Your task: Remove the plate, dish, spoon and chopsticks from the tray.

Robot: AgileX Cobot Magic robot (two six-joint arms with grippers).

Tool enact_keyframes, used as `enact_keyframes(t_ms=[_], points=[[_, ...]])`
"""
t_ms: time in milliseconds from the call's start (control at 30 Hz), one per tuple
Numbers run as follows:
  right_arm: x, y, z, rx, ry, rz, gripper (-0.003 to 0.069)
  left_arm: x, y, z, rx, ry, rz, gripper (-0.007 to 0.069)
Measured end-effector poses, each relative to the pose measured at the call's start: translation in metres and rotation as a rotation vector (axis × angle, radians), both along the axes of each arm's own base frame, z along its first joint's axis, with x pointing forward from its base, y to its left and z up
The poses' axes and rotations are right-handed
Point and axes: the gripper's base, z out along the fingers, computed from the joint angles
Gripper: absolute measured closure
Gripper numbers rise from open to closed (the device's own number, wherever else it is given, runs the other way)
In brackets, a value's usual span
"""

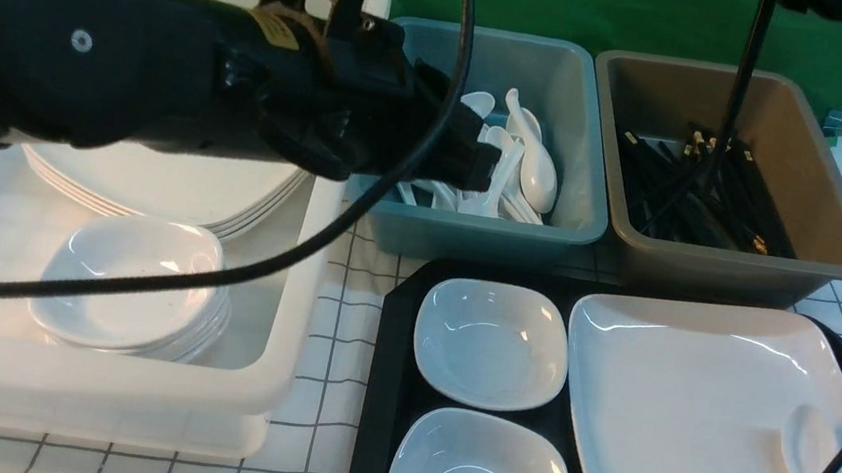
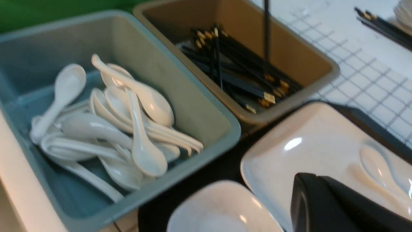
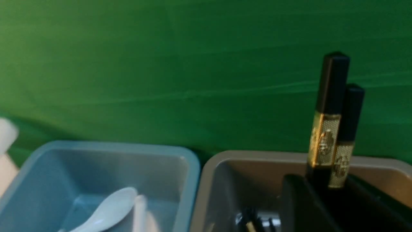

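Your R pincer (image 3: 331,193) clamps chopsticks (image 3: 331,106) upright over brown bin (image 1: 831,231); L pincer (image 1: 471,154) closed, empty, near teal bin (image 1: 577,207); spoon (image 1: 812,453) lies on plate (image 1: 688,414), plate + 2 dishes (image 1: 492,342) on tray (image 1: 386,393).

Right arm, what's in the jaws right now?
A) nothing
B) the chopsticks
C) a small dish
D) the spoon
B: in the right wrist view the chopsticks stand upright, clamped in the right gripper, above the brown bin.
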Motion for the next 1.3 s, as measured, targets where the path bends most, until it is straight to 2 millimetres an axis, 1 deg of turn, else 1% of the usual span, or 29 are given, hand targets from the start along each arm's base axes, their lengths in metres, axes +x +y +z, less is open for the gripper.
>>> enact_keyframes(t_ms=[167,233,267,300,333,367,400,467,500,533,567,600,633,667,700,733,767,833,900,967,1000,1033,1100,1133,1167,1200,1233,1300], points=[[0.015,0.0,-0.033,-0.047,0.039,0.003,0.0524,-0.005,0.0,-0.005,0.031,0.059,-0.033,0.062],[0.016,0.0,-0.04,-0.059,0.065,0.014,0.0519,-0.005,0.0,-0.006,0.035,0.066,-0.037,0.062],[0.015,0.001,-0.045,-0.067,0.101,0.03,0.0491,-0.005,0.0,-0.006,0.039,0.068,-0.041,0.062],[0.015,0.001,-0.046,-0.068,0.105,0.032,0.0484,-0.005,0.0,-0.006,0.039,0.068,-0.041,0.062],[0.013,0.002,-0.046,-0.075,0.126,0.044,0.0406,-0.006,-0.001,-0.006,0.034,0.072,-0.04,0.062],[0.012,0.002,-0.046,-0.081,0.136,0.05,0.0375,-0.006,-0.001,-0.006,0.031,0.077,-0.041,0.062],[0.009,0.002,-0.043,-0.091,0.146,0.059,0.0305,-0.006,-0.001,-0.005,0.016,0.086,-0.039,0.062],[0.003,0.0,-0.037,-0.105,0.179,0.076,0.0239,-0.007,-0.001,-0.004,0.001,0.091,-0.037,0.062],[-0.003,-0.002,-0.029,-0.107,0.193,0.086,0.0216,-0.008,-0.001,-0.003,-0.003,0.089,-0.037,0.062],[-0.007,-0.004,-0.024,-0.11,0.214,0.095,0.0211,-0.009,-0.001,-0.002,-0.004,0.085,-0.039,0.062],[-0.01,-0.005,-0.02,-0.111,0.214,0.097,0.0211,-0.009,0.0,-0.001,-0.004,0.085,-0.039,0.062],[-0.026,-0.01,-0.003,-0.123,0.271,0.126,0.0219,-0.01,0.0,0.0,-0.005,0.081,-0.042,0.062],[-0.028,-0.01,-0.001,-0.126,0.278,0.13,0.0225,-0.01,0.0,0.001,-0.005,0.08,-0.042,0.062],[-0.052,-0.015,0.02,-0.146,0.353,0.161,0.0277,-0.012,0.001,0.001,-0.001,0.084,-0.049,0.062],[-0.063,-0.017,0.028,-0.152,0.397,0.17,0.0311,-0.013,0.001,0.001,0.003,0.088,-0.054,0.062],[-0.066,-0.017,0.029,-0.151,0.409,0.171,0.032,-0.013,0.001,0.001,0.004,0.09,-0.055,0.062],[-0.09,-0.021,0.042,-0.174,0.515,0.184,0.041,-0.015,0.001,-0.001,0.017,0.113,-0.071,0.062],[-0.107,-0.024,0.046,-0.174,0.574,0.158,0.0477,-0.017,0.001,-0.003,0.034,0.143,-0.09,0.062],[-0.126,-0.027,0.04,-0.176,0.649,0.132,0.0512,-0.022,0.001,-0.007,0.066,0.186,-0.127,0.062],[-0.145,-0.03,0.017,-0.184,0.755,0.122,0.0496,-0.027,0.002,-0.011,0.116,0.229,-0.171,0.062],[-0.148,-0.03,0.016,-0.183,0.759,0.122,0.0487,-0.028,0.002,-0.012,0.124,0.24,-0.179,0.062],[-0.164,-0.032,-0.005,-0.188,0.838,0.114,0.0434,-0.033,0.003,-0.016,0.161,0.283,-0.21,0.062],[-0.181,-0.035,-0.035,-0.197,0.916,0.098,0.0347,-0.038,0.004,-0.019,0.193,0.328,-0.241,0.062],[-0.182,-0.036,-0.039,-0.197,0.924,0.096,0.0347,-0.038,0.004,-0.019,0.194,0.328,-0.241,0.062],[-0.191,-0.038,-0.061,-0.201,0.963,0.085,0.0278,-0.04,0.004,-0.02,0.211,0.344,-0.258,0.062],[-0.195,-0.038,-0.07,-0.204,0.979,0.082,0.0263,-0.041,0.004,-0.02,0.22,0.344,-0.264,0.062],[-0.204,-0.04,-0.093,-0.201,1.014,0.068,0.0213,-0.045,0.0,-0.021,0.246,0.329,-0.292,0.062],[-0.212,-0.04,-0.112,-0.199,1.037,0.059,0.0186,-0.051,-0.008,-0.023,0.285,0.301,-0.339,0.062]])
